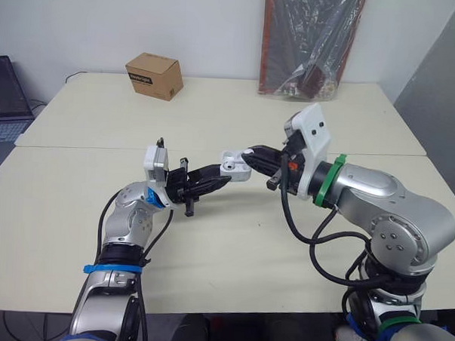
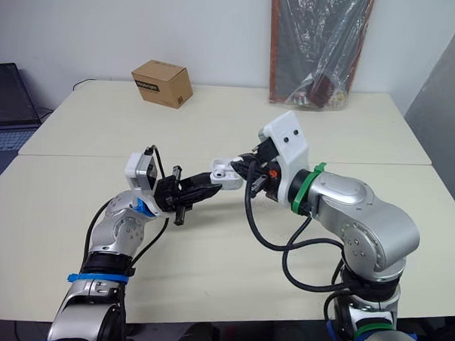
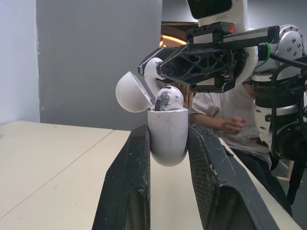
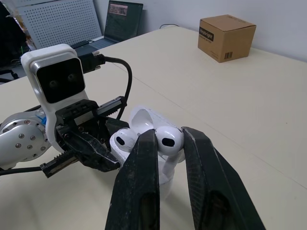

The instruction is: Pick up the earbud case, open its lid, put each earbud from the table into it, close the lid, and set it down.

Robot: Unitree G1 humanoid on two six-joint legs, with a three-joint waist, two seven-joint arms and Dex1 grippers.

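Left gripper (image 3: 168,134) is clamping the case (image 1: 233,163) by its lower body, lid (image 3: 130,92) open, above the table (image 1: 75,209). Right gripper (image 1: 252,154), at its 3 o'clock, is pinching an earbud (image 4: 169,138) over it. I am judging both light, hard, slippery: hold broad sides, squeeze gently.

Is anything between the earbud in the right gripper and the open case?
Nothing visible. The lid is swung back, and the earbud sits at the mouth of the case, beside the other earbud.
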